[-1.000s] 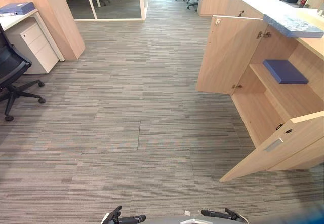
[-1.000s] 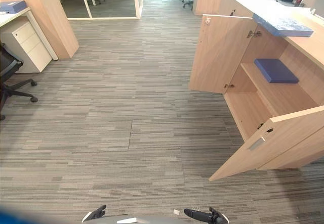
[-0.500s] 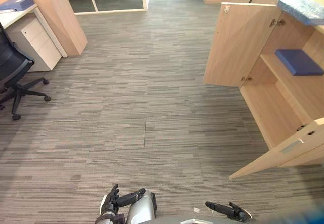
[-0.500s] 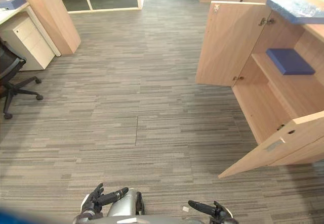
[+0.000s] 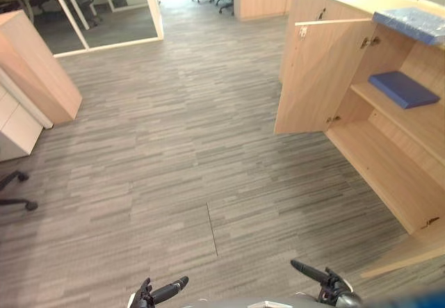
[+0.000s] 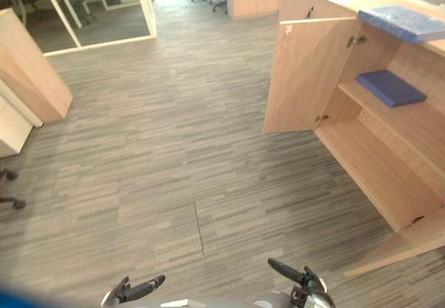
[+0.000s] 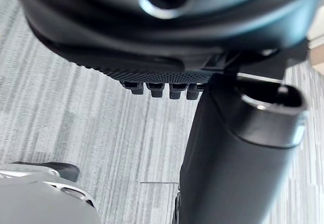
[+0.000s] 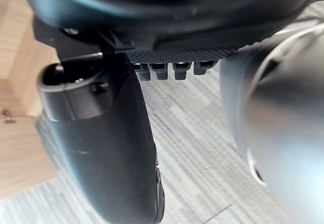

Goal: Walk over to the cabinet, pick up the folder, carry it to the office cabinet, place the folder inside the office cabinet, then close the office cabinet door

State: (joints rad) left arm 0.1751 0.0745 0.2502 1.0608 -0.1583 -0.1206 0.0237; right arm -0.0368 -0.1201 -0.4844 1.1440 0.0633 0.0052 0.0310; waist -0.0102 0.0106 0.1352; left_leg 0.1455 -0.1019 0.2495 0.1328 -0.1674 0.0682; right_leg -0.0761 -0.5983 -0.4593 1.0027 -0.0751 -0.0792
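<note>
Carpeted office: folder (image 5: 403,89) sits inside office cabinet (image 5: 379,165) at two o'clock; your left hand (image 5: 151,297), right hand (image 5: 331,287) slack, empty; door (image 5: 313,78) needs closing.

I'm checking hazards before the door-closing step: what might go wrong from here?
The near cabinet door juts open over the carpet, right of the right robot hand; stepping forward may clip it. The blue folder on the shelf sits near its front edge, so a jolt could shift it.
</note>
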